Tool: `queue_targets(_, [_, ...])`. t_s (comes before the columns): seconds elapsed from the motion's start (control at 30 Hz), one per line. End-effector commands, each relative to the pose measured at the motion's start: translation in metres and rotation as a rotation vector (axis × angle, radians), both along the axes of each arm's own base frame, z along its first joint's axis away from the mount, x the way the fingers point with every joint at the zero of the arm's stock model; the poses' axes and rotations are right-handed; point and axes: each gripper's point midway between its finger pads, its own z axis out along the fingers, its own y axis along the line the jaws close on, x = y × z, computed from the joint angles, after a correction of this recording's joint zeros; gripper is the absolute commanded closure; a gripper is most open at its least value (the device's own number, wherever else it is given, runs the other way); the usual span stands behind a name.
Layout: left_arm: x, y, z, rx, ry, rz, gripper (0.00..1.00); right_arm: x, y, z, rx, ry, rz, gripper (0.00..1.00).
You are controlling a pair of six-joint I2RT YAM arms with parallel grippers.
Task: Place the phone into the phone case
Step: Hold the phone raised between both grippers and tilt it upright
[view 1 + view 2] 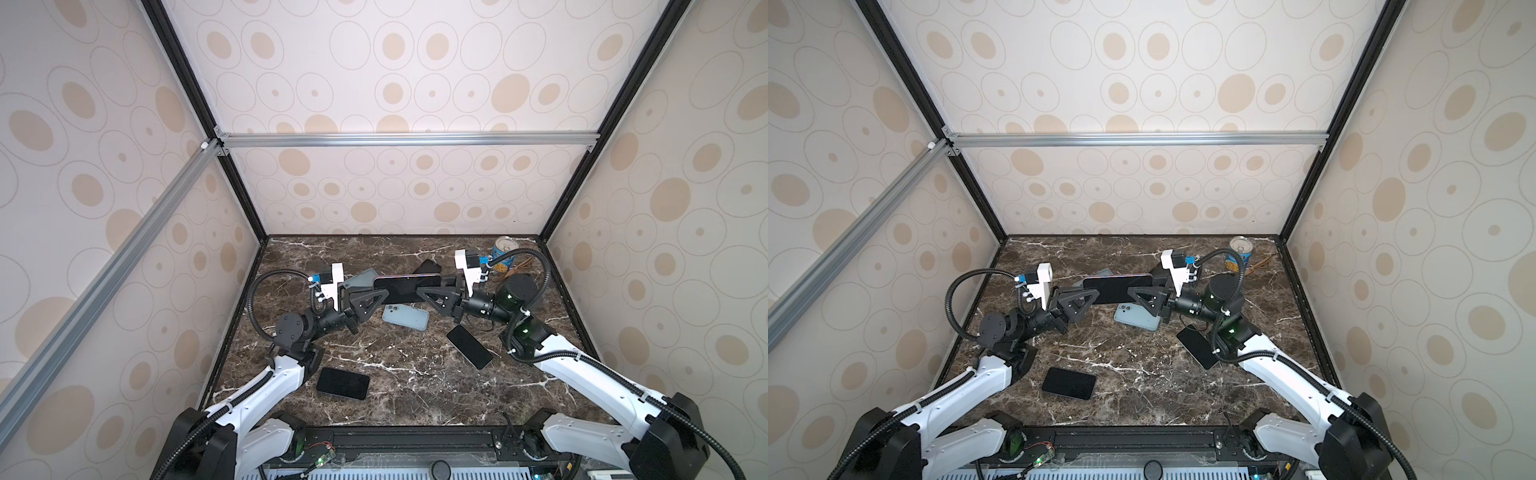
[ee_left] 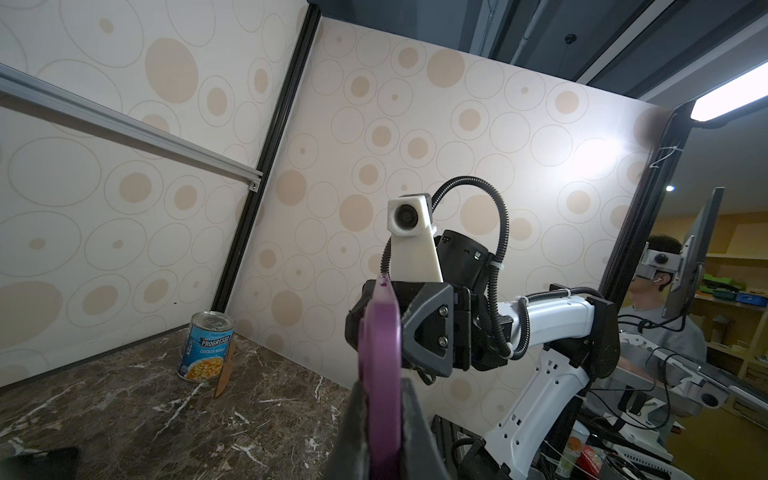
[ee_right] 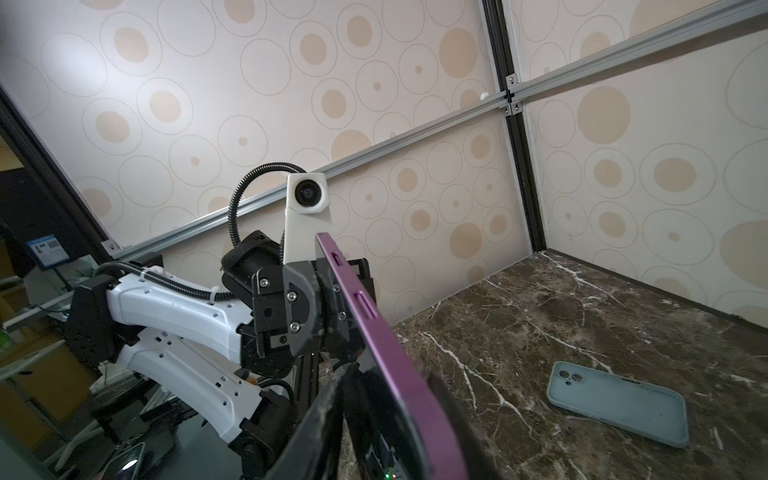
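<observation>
Purple-rimmed, stiff, light and glass-slick, so probably best pinched across the metal edges of the phone (image 1: pixel 405 287); hangs above bench (image 1: pixel 415 395), one end clenched in left pincer (image 1: pixel 383 295), other between jaws of right pincer (image 1: pixel 422 291), grip untellable, blue case (image 1: pixel 405 319) beneath both.

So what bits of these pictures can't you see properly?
- Grey-blue thing, both top views: left gripper and held phone cover most of it; case or phone, cannot tell.
- Dark thing behind the phone, in a top view: mostly hidden by the phone.
- Right gripper, right wrist view: blurred close up, so its grip on the phone is unclear.
- Dark shape, left wrist view: cut off by the picture's corner.
</observation>
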Motion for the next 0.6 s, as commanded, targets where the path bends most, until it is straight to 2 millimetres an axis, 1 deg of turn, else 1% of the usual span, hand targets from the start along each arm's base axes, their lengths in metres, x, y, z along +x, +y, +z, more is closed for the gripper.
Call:
queue_targets(0.0, [-0.0061,0.0044,0.0266,-0.037,-0.095,0.016,1.0,-0.0014,0.0037,0.0158,0.027,-0.02,0.022,0.81])
queue_targets(0.03, [-0.0065,0.0048,0.0269,-0.037,-0.097,0.018,1.0,-0.0007,0.004,0.0152,0.024,-0.016,0.021,0.83])
queue_targets(0.13, [-0.0067,0.0054,0.0273,-0.036,-0.101,0.023,1.0,-0.0008,0.0041,0.0143,0.02,-0.015,0.023,0.99])
queue_targets(0.17, [-0.0065,0.0052,0.027,-0.035,-0.101,0.025,1.0,-0.0013,0.0043,0.014,0.019,-0.016,0.024,1.0])
queue_targets(0.37, [-0.0053,0.006,0.0273,-0.036,-0.099,0.034,1.0,-0.0023,0.0028,0.0158,0.022,-0.022,0.018,1.0])
queue_targets(0.57, [-0.0025,0.0092,0.0274,-0.043,-0.097,0.064,1.0,0.0024,0.0005,0.0133,0.004,-0.012,-0.017,1.0])
